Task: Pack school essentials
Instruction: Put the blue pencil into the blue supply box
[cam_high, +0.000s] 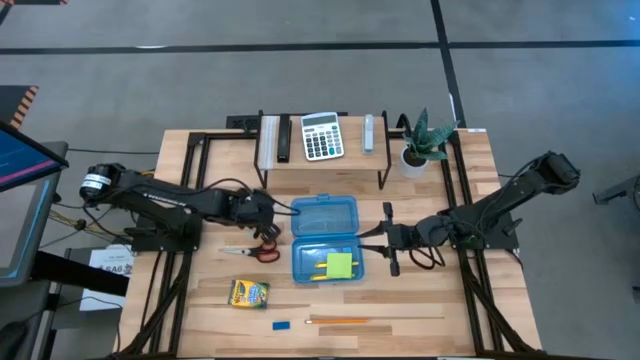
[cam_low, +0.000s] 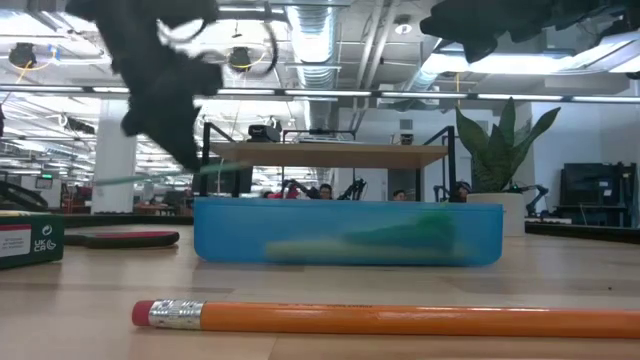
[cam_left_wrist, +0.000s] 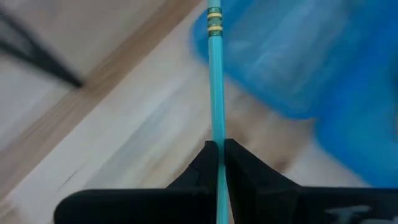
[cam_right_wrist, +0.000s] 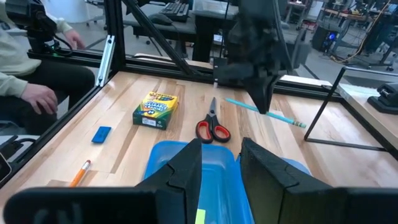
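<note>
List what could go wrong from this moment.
1. The left end effector pinches the teal pencil near its middle, so both ends stick out; it may pivot or slip before reaching the case.
2. Either end could strike the case's raised lid or rim and miss the tray.
3. The right end effector hovers open right over the case; both arms are converging there, so they might collide.

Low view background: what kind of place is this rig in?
Likely an open robotics lab or workshop: exposed ceiling ducts, other workbenches with seated people, and a person beside the wooden table.
</note>
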